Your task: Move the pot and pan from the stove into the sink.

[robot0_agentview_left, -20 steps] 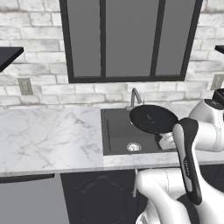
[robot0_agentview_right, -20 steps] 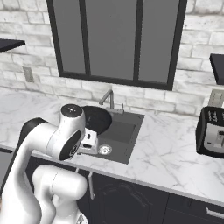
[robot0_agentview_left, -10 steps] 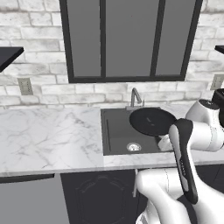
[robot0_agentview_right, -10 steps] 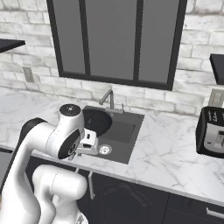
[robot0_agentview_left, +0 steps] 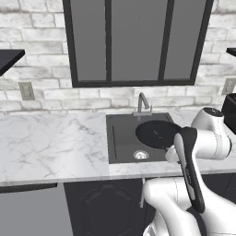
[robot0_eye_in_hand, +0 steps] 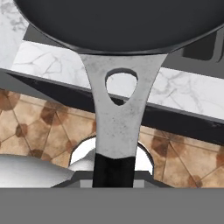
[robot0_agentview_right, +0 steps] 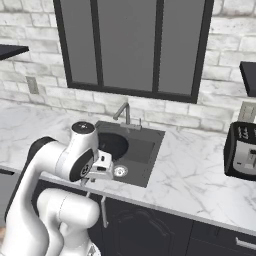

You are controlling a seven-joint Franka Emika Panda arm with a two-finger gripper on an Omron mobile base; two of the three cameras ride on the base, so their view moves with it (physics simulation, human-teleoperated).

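Observation:
My gripper [robot0_eye_in_hand: 114, 177] is shut on the silvery and dark handle [robot0_eye_in_hand: 117, 118] of the black pan [robot0_eye_in_hand: 127, 22]. The pan [robot0_agentview_left: 156, 133] hangs level over the right half of the dark grey sink [robot0_agentview_left: 120, 138], below the curved faucet [robot0_agentview_left: 143, 101]. In the right base view the pan [robot0_agentview_right: 114, 145] sits low over the near left part of the sink [robot0_agentview_right: 147, 150], with the gripper [robot0_agentview_right: 102, 169] at the counter's front edge. The pot and the stove are out of view.
White marble counter [robot0_agentview_left: 50, 143] stretches left of the sink, and more of it [robot0_agentview_right: 200, 175] lies to the right. A dark toaster [robot0_agentview_right: 242, 150] stands at the far right. A brick wall and a dark window [robot0_agentview_left: 133, 41] rise behind the faucet.
The pan has come down a little toward the basin, still held by its handle. The arm has lowered with it.

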